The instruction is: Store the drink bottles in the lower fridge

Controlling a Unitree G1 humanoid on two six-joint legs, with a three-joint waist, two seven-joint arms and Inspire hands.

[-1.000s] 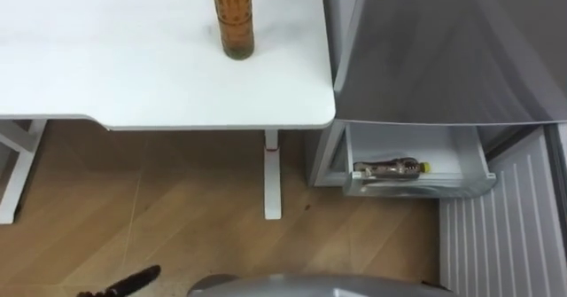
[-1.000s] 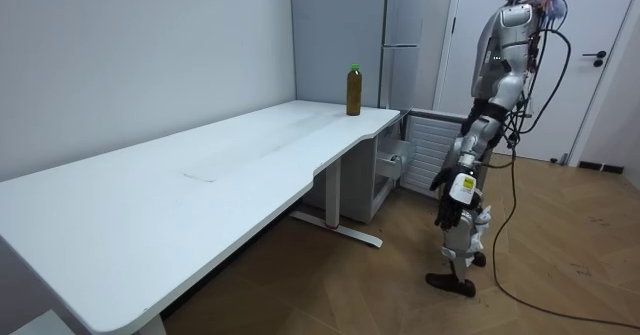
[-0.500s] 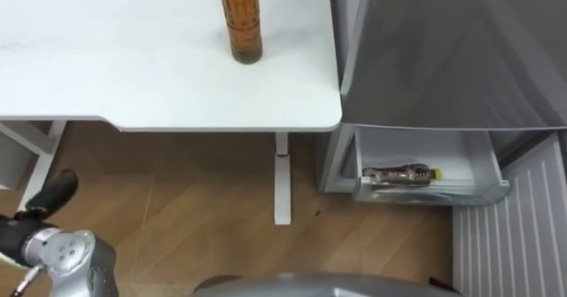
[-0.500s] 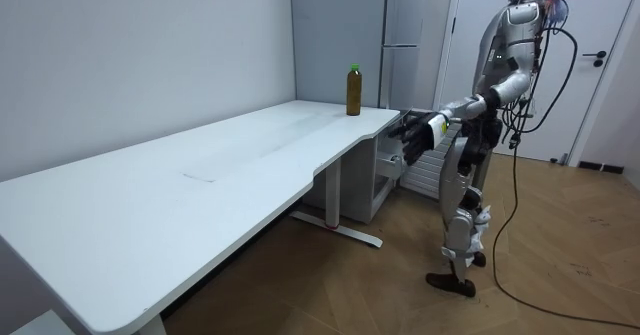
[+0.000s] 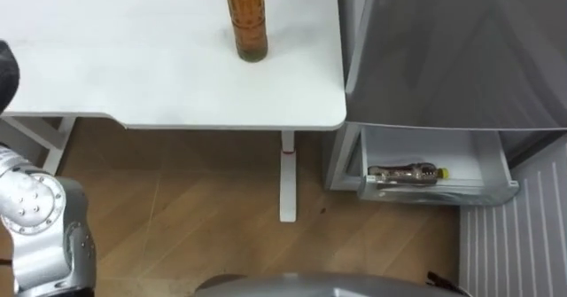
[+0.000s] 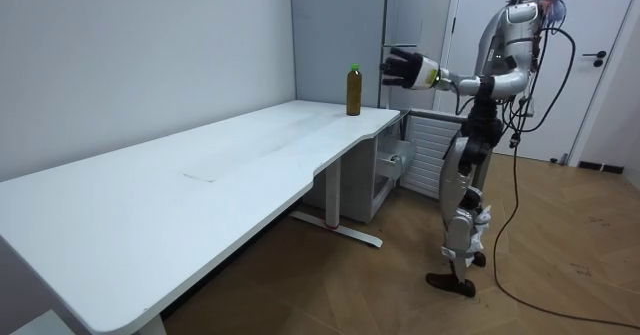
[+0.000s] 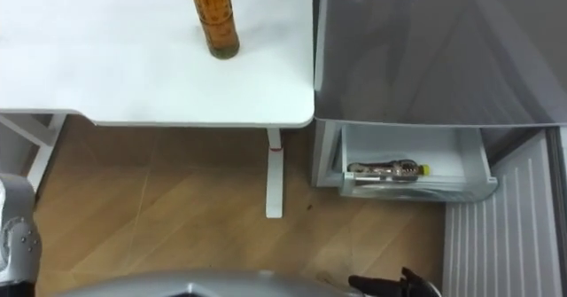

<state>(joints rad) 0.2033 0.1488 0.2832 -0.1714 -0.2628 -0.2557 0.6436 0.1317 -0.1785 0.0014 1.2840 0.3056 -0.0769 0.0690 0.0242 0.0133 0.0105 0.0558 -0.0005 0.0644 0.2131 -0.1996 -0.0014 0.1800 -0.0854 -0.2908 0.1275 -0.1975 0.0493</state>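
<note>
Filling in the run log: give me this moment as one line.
left hand: open, raised near bottle on table, not touching | right hand: low | second bottle: lying in open drawer

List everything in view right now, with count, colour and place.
table: one, white, left of the fridge
fridge: one, grey, lower drawer pulled open
standing bottle: one, amber, upright on the table near the fridge
lying bottle: one, dark with yellow cap, on its side in the drawer
left hand: one, dark, raised and open, near the standing bottle
right hand: one, dark, low at the view's bottom edge
</note>
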